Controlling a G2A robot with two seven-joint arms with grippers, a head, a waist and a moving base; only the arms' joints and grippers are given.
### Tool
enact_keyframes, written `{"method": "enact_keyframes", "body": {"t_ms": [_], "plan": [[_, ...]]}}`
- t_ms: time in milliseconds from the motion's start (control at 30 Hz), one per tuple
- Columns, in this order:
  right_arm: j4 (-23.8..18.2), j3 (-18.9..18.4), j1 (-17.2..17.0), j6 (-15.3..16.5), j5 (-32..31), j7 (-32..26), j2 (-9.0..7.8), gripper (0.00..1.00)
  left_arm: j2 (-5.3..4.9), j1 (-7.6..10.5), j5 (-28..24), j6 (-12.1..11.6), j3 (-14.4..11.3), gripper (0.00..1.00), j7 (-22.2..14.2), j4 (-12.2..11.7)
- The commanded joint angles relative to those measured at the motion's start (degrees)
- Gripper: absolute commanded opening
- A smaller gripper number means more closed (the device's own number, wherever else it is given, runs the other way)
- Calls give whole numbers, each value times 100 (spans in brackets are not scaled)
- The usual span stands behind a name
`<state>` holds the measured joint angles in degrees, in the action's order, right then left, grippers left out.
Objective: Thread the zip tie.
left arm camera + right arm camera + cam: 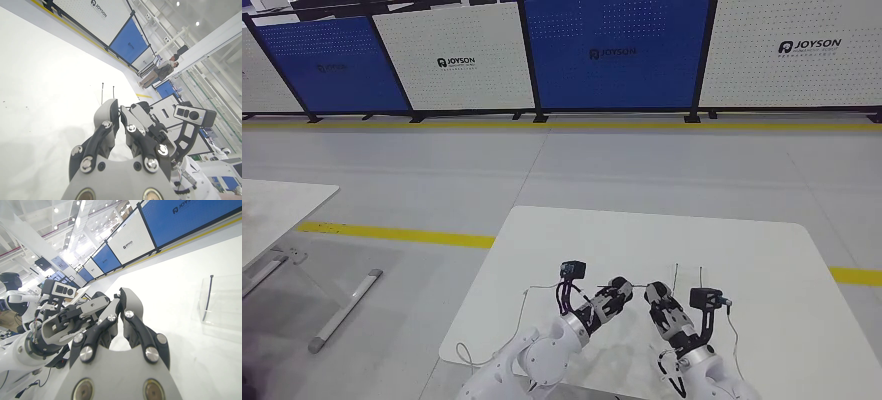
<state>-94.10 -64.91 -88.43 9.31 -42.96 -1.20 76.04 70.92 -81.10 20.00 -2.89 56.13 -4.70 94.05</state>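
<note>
Both arms meet low over the near middle of the bench [762, 250], their tips almost touching. The zip tie [119, 114] is off the bench, held up between the two.

Step in hand, as we judge it: bringing the tail to the slot in the head.
- Hold one end steady with one arm and let the other arm do the feeding.
- Line the tail up straight with the slot before pushing; a strap this thin will likely bow if pushed off-axis.
- Grip close to the tail's tip, so little free length can flex.
- Advance slowly and in small steps, since the tips are crowded and the pads could knock each other.
- We cannot make out the head or its slot, so we cannot tell whether the tail has entered.

Left pincer [118, 108]: narrow, pads nearly together. A thin black strand is pinched between them and runs across toward the right pincer [120, 294].

Right pincer: closed pad to pad. A small black piece shows at its tip, which we take for the tie's other end.

Elsewhere: two spare zip ties [676, 272] stand upright farther out on the bench, on the right arm's side. The right wrist view shows one leaning inside a clear box [217, 317].
</note>
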Motion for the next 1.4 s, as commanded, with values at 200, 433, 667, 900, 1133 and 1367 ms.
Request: {"method": "enact_keyframes", "body": {"t_ms": [200,433,667,900,1133,1367], "plan": [[22,-73,-2,-3,68,20,-6,0,-7,-53,-32,-54,81,38,79,58],[-42,-108,-44,-7,57,36,-13,0,-10,-79,14,-65,80,12,46,39],[-88,-112,-68,-7,24,29,-18,0,-6,-70,35,-58,70,0,28,21],[-97,-118,-93,-4,20,22,-22,0,-8,-88,74,-93,64,0,3,30],[-136,-130,-125,70,31,-29,-31,100,3,-96,63,-56,32,0,31,45],[-188,-180,-233,250,-2,28,-55,100,35,-129,-219,-22,78,0,310,90]]}}
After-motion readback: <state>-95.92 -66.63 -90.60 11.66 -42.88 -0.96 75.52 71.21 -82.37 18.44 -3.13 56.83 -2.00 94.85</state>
